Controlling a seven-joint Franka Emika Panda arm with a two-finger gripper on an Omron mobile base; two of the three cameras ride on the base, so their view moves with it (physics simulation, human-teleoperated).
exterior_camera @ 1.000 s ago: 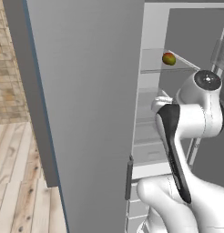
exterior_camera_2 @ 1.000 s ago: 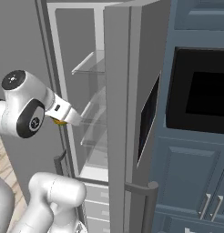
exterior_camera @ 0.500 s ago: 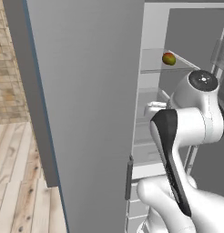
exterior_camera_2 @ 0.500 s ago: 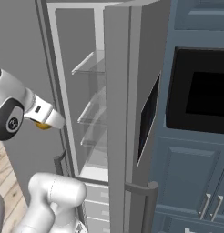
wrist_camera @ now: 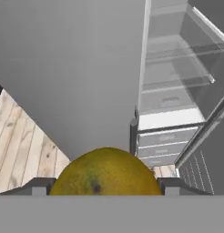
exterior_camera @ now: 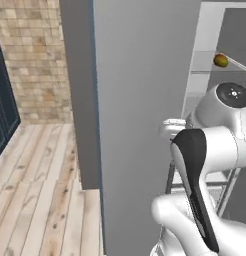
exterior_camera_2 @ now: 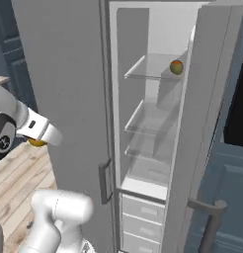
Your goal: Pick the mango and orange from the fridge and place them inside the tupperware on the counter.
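My gripper [wrist_camera: 107, 186] is shut on the orange [wrist_camera: 104, 172], a yellow-orange fruit that bulges between the two finger tips. From the right base view the gripper [exterior_camera_2: 38, 140] hangs left of the fridge's open grey door [exterior_camera_2: 69, 74], with the orange [exterior_camera_2: 36, 143] peeking out under the hand. The mango [exterior_camera_2: 176, 66], red-orange with a green patch, rests on the upper glass shelf inside the fridge [exterior_camera: 145, 100]; the same mango [exterior_camera: 220, 60] sits at the top right of the left base view. The tupperware is out of view, but a corner of the counter shows at the left edge of the right base view.
The wide fridge door [wrist_camera: 77, 68] stands behind the hand, to the left of the shelves. Fridge drawers [exterior_camera_2: 143, 217] lie below the glass shelves. Wooden floor [exterior_camera: 35, 200] and a brick wall [exterior_camera: 35, 60] lie to the left. Dark blue cabinets [exterior_camera_2: 227, 173] stand at the right.
The arm has swung left, out of the fridge and past the open door, with the orange held. The base views have shifted too, so the base has moved.
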